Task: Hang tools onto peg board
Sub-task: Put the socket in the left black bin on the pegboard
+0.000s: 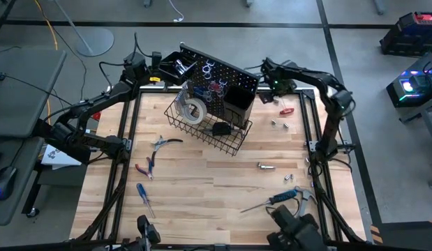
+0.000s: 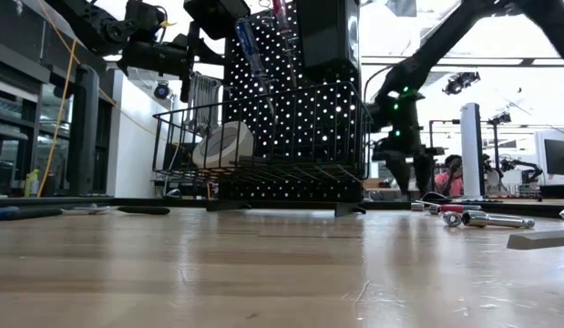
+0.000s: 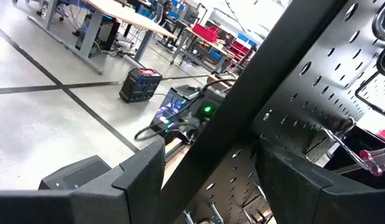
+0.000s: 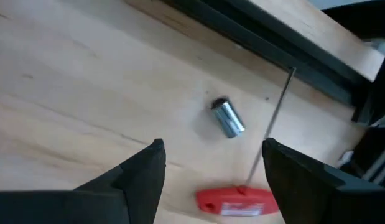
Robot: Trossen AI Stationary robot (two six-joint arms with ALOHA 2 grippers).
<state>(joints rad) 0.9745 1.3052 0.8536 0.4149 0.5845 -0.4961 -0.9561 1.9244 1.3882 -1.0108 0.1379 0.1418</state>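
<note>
Right hand (image 4: 211, 177): ours, wide open, empty, above red-handled screwdriver (image 4: 239, 200);
Handling: we judge it light, stiff; grip handle.

open: bare table (image 1: 202, 192) mid-front | blocked: peg board (image 1: 222, 80) with wire basket (image 1: 209, 132) at back

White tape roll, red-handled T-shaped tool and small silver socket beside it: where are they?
White tape roll (image 1: 195, 111), high view, on its flat face.
Red-handled T-shaped tool (image 4: 237, 201), right wrist view, on its red handle.
Small silver socket (image 4: 228, 118), right wrist view, mid-barrel.
</note>
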